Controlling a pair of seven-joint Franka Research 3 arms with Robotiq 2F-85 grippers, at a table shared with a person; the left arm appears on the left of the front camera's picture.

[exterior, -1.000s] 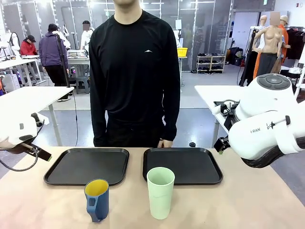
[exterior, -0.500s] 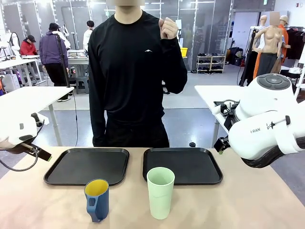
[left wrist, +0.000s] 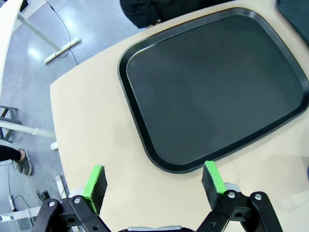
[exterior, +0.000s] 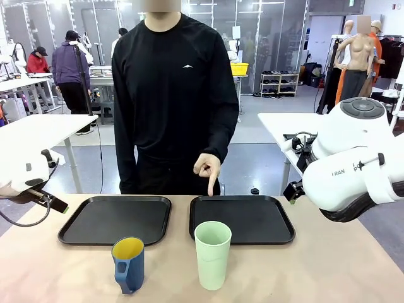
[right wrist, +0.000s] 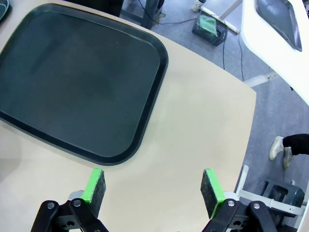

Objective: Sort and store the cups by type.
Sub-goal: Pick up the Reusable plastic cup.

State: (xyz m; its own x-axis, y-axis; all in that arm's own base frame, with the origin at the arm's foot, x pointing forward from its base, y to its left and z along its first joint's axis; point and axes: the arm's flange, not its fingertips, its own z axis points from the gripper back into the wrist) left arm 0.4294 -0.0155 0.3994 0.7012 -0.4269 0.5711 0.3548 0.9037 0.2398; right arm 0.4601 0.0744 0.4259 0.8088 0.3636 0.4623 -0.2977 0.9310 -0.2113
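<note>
Pale mint-green plastic, item one: the tumbler (exterior: 213, 254), tall, without a handle, upright on the paper-covered table (exterior: 328, 265), close to my side. All places below are given from it.

Item two: blue mug (exterior: 129, 264), yellow inside, upright. It stands to the tumbler's left and apart from it, handle turned toward my side.

Item three: my left gripper (left wrist: 153, 176), well off to the tumbler's left, past the mug, raised above the table. The jaws are spread fully wide, with nothing between the green pads.

Item four: my right gripper (right wrist: 153, 181), well off to the tumbler's right, likewise raised. The jaws are wide apart and hold nothing.

Item five: two black trays, both bare. The right tray (exterior: 252, 218) lies directly behind the tumbler. The left tray (exterior: 113, 218) lies behind and to its left, beyond the mug.

Item six: the person's hand (exterior: 207, 168), farther behind the tumbler, above the right tray's far rim, index finger pointing down at it.

Status: sorting not begun, and both cups stand off the trays. I judge the step in hand to be reading the pointing cue, which seems to name the right tray. The next move likely calls for one arm to descend toward a cup with its jaws kept wide. It would grip the body below the rim and lift it clear of the tray's lip. I cannot tell from here which cup the pointing means.
</note>
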